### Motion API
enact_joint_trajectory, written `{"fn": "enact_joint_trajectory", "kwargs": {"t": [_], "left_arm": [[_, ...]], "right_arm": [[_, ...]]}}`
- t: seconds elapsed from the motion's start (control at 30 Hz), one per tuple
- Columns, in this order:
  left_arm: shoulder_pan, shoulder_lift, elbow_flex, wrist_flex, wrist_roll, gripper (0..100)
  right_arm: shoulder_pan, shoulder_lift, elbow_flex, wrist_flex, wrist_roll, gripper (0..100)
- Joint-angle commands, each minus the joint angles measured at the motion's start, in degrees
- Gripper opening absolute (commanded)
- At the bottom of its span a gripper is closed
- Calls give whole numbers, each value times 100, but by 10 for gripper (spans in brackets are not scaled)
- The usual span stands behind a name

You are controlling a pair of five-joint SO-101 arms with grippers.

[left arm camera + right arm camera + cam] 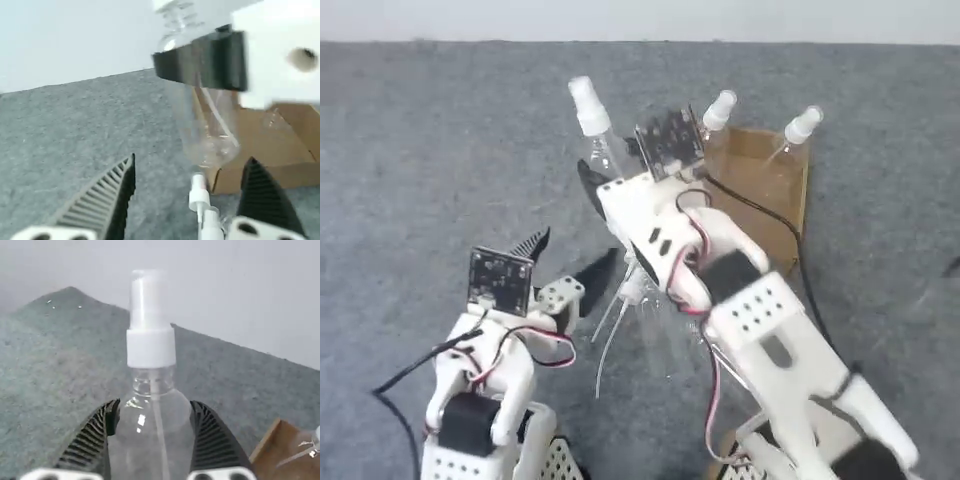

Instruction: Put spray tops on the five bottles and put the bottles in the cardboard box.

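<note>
Bottle (150,440) looks light, smooth and probably slippery; the right gripper (154,412) clamps its shoulder under the spray top (150,340). The left gripper (191,164) has its jaws apart.

Clear glossy plastic bottle (150,435) w/ white plastic spray top (150,342), matt cardboard box (775,200), rough grey carpet (420,150).

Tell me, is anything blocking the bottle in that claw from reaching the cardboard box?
Nothing visible lies between the held bottle and the box. Two capped bottles already stand inside, one by the near edge, so it likely must clear that.
</note>
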Motion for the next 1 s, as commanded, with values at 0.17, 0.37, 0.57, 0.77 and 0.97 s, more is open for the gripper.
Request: {"fn": "enact_joint_trajectory", "kwargs": {"t": [0.17,0.37,0.57,0.77,0.97], "left_arm": [[185,-211,75,-44,-53,330],[211,-211,92,-35,-53,330],[229,-220,136,-44,-62,330],[229,-220,136,-26,-62,330],[229,-229,136,-26,-62,330]], "right_arm": [[-356,4,-1248,1569,-176,6],[-576,-752,-1275,2448,-149,6],[-558,-1095,-1275,2870,-149,6],[-549,-1112,-1275,2967,-141,6],[22,-1112,-1301,2932,-141,6]]}}
